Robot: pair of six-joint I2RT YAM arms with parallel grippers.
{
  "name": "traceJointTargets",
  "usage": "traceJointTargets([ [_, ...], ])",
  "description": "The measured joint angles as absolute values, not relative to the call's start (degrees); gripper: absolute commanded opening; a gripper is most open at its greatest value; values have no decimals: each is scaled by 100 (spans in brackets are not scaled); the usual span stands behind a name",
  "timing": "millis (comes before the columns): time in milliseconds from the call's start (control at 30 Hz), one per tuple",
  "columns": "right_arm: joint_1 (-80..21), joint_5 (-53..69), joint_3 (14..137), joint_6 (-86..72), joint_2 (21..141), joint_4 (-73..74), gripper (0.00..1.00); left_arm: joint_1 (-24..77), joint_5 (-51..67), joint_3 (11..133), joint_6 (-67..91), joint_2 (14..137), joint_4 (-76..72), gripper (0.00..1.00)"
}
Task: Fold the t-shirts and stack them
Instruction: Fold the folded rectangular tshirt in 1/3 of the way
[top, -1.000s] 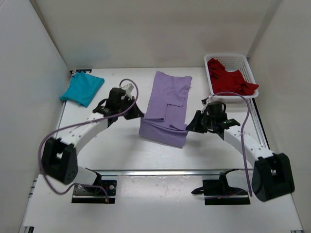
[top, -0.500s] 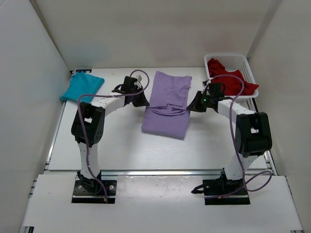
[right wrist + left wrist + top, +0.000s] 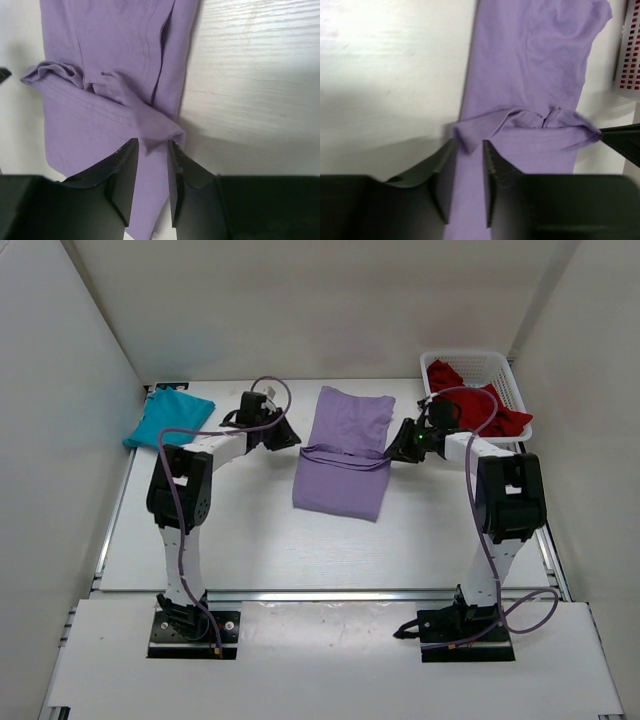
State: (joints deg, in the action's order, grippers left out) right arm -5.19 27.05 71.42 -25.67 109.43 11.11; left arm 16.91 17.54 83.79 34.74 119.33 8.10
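Top external view shows me three t-shirts, two grippers and one basket.

Far off to the left of my left gripper (image 3: 290,440) lies the teal shirt (image 3: 168,423). It is folded flat on the table (image 3: 240,530), near the left wall, and nothing touches it.

My left gripper sits low, just at the left edge of the lavender shirt (image 3: 340,475). In the left wrist view its two fingers (image 3: 492,165) stand a little apart. A small folded corner of purple cloth lies right at the tips. The fingers are loose and do not squeeze it.

The lavender shirt lies flat between my two grippers, in the middle of the table. One part is folded over the other, and the folded edge runs across from one gripper to the other.

My right gripper (image 3: 398,452) sits low at the right edge of that same shirt. In the right wrist view its two fingers (image 3: 125,170) are also a little apart. The other purple corner lies at the gap between them, and they do not pinch it.

Just to the right of my right gripper, and a bit farther back, stands the white basket (image 3: 470,357). The red shirt (image 3: 470,405) is piled inside it, with some cloth hanging over the near rim.
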Motion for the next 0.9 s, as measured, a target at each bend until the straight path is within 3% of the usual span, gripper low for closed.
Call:
traceJointTargets([
  [67, -565, 2552, 7026, -2574, 10709, 1092, 21, 1629, 1780, 7883, 3564, 11616, 628, 33],
  [133, -659, 2388, 6667, -2613, 10263, 972, 5, 1638, 1769, 7266, 3605, 11183, 403, 31],
  [200, -906, 2239, 6195, -2676, 9721, 821, 0, 1826, 1743, 6698, 3656, 10733, 158, 31],
  [333, -1706, 2191, 5157, -2808, 9035, 327, 0, 2532, 1747, 5721, 3752, 10175, -497, 28],
  [567, -2176, 2132, 4206, -2904, 9288, 204, 0, 2751, 1785, 4473, 4003, 10156, -1212, 25],
  [900, -2644, 1636, 2773, -3105, 7883, -349, 0, 3426, 880, 1942, 4342, 7972, -1984, 26],
])
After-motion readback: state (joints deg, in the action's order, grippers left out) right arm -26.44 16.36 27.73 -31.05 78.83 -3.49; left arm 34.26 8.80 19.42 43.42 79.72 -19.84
